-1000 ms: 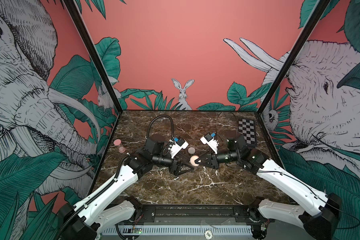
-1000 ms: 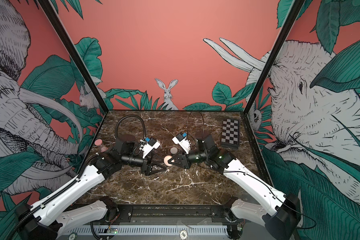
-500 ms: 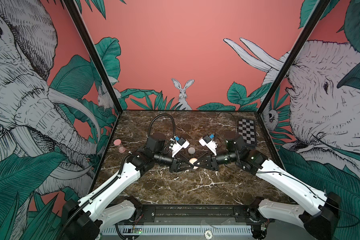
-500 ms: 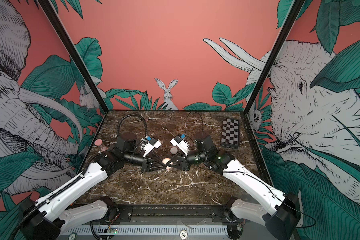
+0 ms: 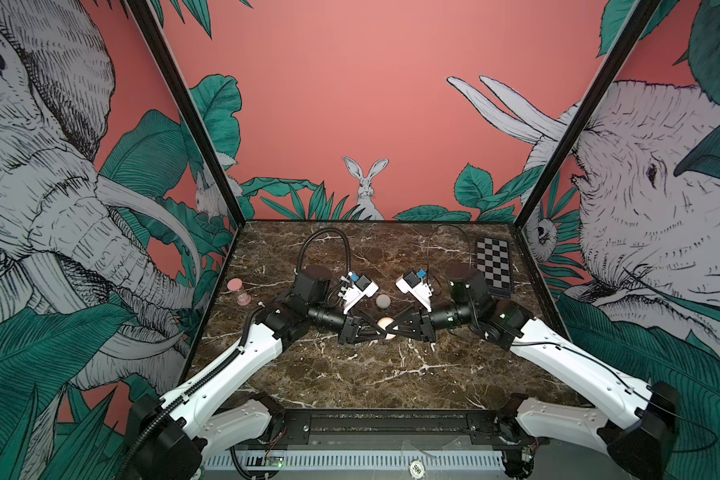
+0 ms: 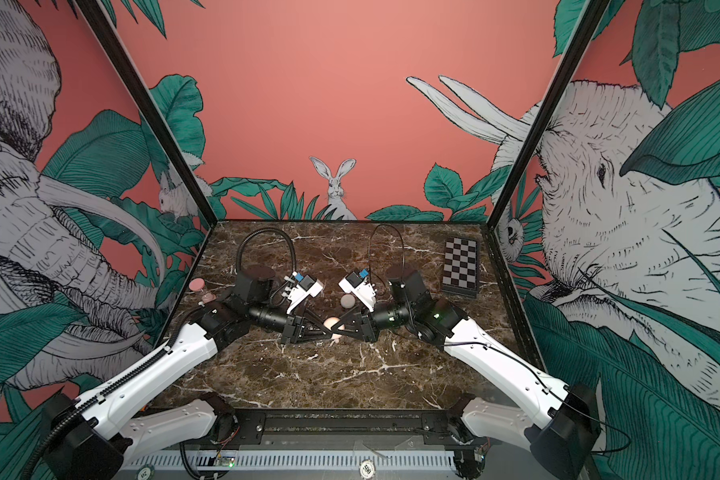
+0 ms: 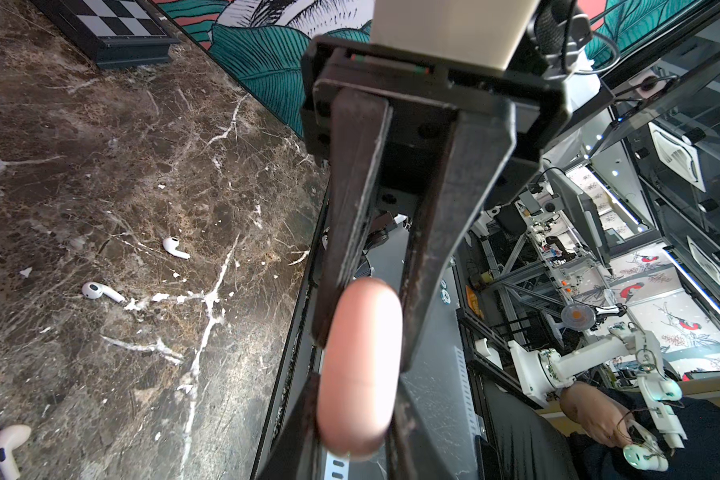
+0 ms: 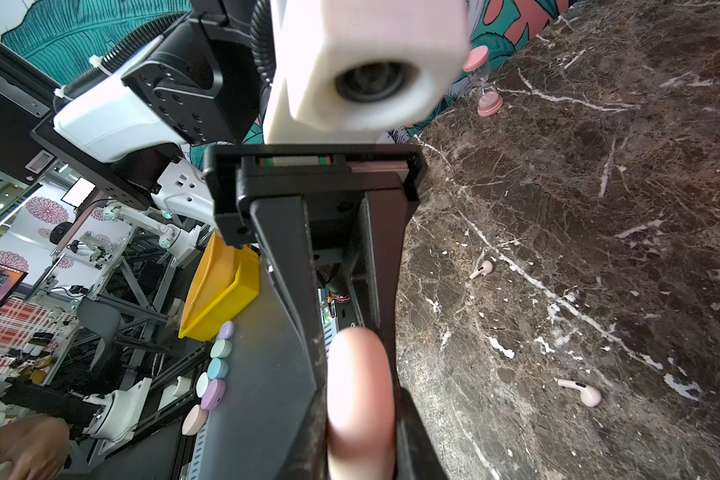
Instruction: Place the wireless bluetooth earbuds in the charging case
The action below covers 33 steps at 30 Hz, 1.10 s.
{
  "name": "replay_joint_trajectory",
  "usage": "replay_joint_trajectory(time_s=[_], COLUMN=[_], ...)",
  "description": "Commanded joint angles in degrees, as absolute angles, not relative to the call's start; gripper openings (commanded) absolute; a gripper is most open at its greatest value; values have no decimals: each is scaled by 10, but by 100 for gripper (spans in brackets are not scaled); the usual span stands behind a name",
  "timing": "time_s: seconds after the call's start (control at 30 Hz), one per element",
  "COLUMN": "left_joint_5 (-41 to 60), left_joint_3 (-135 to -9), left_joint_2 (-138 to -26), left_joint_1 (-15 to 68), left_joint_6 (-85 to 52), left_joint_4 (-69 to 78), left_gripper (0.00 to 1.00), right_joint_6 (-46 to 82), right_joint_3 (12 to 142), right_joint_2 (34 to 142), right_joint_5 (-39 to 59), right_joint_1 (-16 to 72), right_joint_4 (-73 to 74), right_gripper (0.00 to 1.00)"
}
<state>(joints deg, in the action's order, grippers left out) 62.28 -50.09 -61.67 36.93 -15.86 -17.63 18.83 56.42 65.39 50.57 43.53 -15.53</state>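
Left wrist view — charging case (image 7: 360,374) is smooth, pale pink, pill-rounded.

Across a dark brown marble tabletop (image 5: 350,374) veined in white: a black-and-white checkerboard (image 5: 492,270) lying flat near the far right corner, well apart from a pink hourglass (image 5: 238,291) standing upright at the left edge, both plain in both top views. Around three sides, salmon-pink walls (image 5: 350,104) printed with large grey animals, green leaves and a rabbit (image 5: 366,187) at the middle of the back. Beyond the near edge, in the right wrist view, a yellow bin (image 8: 221,286) among grey metal frames.
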Motion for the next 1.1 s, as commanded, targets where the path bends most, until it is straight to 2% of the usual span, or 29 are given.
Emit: replay_joint_trajectory(time_s=[0.0,0.1,0.2,0.23,0.3,0.43,0.5,0.7,0.9,1.07], left_joint_5=[632,635,619,610,589,532,505,389,383,401], left_joint_3=[-499,-493,-491,-490,-485,-464,-457,-406,-360,-294], left_joint_2=[-613,-611,-604,-601,-591,-563,-549,-468,-421,-371], left_joint_1=[378,378,378,377,377,377,377,377,377,377], left_joint_6=[-180,-195,-187,-182,-170,-159,-150,-104,-100,-144], left_joint_4=[-94,-72,-77,-82,-90,-89,-93,-78,-33,44], left_gripper=[19,0,0,0,0,0,0,0,0,0], right_joint_6=[189,188,188,186,182,171,161,138,130,65], right_joint_3=[564,564,564,564,566,566,569,570,551,570], right_joint_2=[675,675,672,670,666,650,637,581,551,551], right_joint_5=[489,487,482,480,473,448,433,376,316,194], right_joint_1=[461,461,461,461,462,461,461,462,466,540], right_joint_4=[-124,-124,-125,-127,-134,-151,-165,-186,-174,-207], right_gripper=[0,0,0,11,48,85,97,98,98,98])
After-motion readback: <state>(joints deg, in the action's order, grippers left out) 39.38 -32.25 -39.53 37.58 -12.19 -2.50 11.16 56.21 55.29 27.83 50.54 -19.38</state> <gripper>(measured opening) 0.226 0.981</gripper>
